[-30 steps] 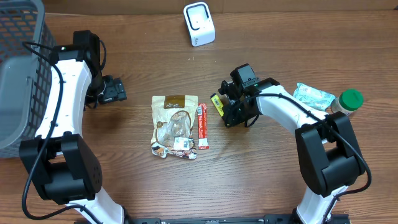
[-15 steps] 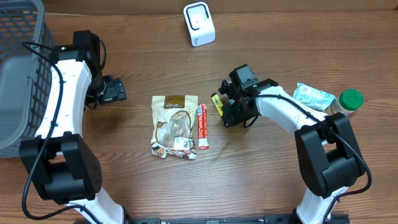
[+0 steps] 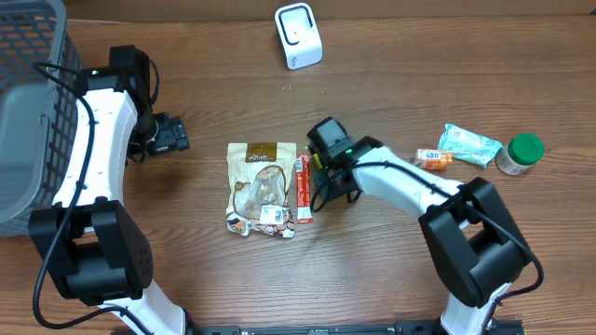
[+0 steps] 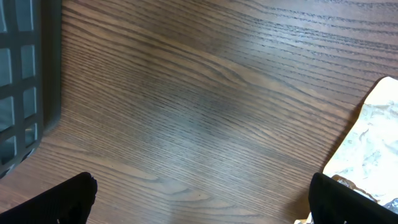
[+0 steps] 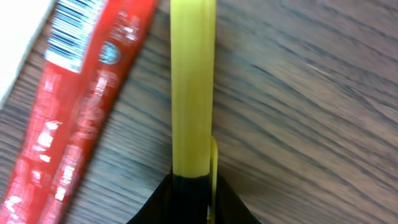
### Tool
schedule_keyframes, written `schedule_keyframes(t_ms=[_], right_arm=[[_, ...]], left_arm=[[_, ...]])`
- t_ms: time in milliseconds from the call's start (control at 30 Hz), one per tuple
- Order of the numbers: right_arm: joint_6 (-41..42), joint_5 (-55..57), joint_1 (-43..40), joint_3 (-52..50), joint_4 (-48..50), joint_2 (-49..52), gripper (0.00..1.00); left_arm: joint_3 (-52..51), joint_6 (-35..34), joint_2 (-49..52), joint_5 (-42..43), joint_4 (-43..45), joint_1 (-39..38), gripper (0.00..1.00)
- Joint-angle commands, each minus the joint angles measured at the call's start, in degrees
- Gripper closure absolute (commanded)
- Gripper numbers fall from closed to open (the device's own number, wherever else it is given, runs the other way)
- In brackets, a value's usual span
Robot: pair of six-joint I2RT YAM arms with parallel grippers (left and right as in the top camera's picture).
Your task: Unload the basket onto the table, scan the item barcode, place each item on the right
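Risk, slip: the yellow packet (image 5: 193, 87) is pinched at one end only and stands edge-on, so a quick swing toward the scanner (image 3: 298, 35) could let it twist or slide out.
Risk, no read: no barcode shows on it, so the wrong face may meet the scanner window.
Risk, knock: the red stick (image 5: 81, 106) lies just beside it and could get pushed.
Right jaws: clamped on one end of the yellow packet.
Left jaws: wide apart, holding nothing, over bare bench (image 4: 186, 112) toward the left edge.
Item look: thin, flat, plain yellow along the visible edge, probably limp.
Item place: mid-bench, well apart from the scanner at the far edge; I cannot tell whether it touches the wood.
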Motion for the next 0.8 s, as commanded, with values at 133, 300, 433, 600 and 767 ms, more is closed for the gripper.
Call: schedule_keyframes(t_ms=[133,300,433,600,767], right_arm=[[2.4,4.0,2.8,-1.3,0.9,1.4,0.95],[2.4,3.6,2.8,-1.0,0.5,1.4,0.96],[2.3,3.9,2.6,0.2,1.1,1.4,0.96],[1.9,5.5,2.2,2.6,1.1,1.2,0.96],[0.2,15.6,1.6,10.2,-2.8,1.1,0.97]], left_arm=[[0.7,1.1,0.4,0.2,0.0,-0.4,0.0],[0.7,1.1,0.4,0.3,0.0,-0.4,0.0],[0.7,1.1,0.4,0.2,0.0,-0.4,0.0],[0.7,1.1,0.4,0.2,0.0,-0.4,0.0],[0.7,1.1,0.4,0.2,0.0,-0.4,0.0]])
